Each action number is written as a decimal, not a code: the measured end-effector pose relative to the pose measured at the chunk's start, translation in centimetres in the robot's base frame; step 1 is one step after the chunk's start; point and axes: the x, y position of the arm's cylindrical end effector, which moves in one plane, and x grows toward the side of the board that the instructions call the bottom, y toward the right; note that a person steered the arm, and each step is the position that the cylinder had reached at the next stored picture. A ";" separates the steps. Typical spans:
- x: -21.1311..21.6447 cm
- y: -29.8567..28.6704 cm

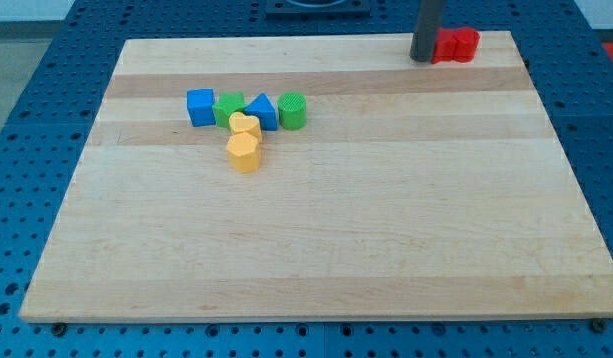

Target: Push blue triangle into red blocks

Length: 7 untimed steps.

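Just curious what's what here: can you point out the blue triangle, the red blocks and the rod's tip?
blue triangle [262, 112], camera view, front face.
red blocks [456, 45], camera view, middle of the cluster.
my tip [422, 58], camera view, rod's very end.

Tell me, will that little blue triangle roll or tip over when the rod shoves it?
Probably neither. The blue triangle sits flat on the wooden board, so it should slide, perhaps twisting. It looks solid and light. The green blocks touching each side may drag along. My tip is far off, beside the red blocks.

rod: upper part cut off by view's top | my tip [422, 59]: hides left side of red blocks [458, 45], their shapes and number unclear | green block [228, 107]: partly hidden, shape unclear
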 end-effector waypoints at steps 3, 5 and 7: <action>-1.3 0.0; 2.5 0.0; 20.5 -0.5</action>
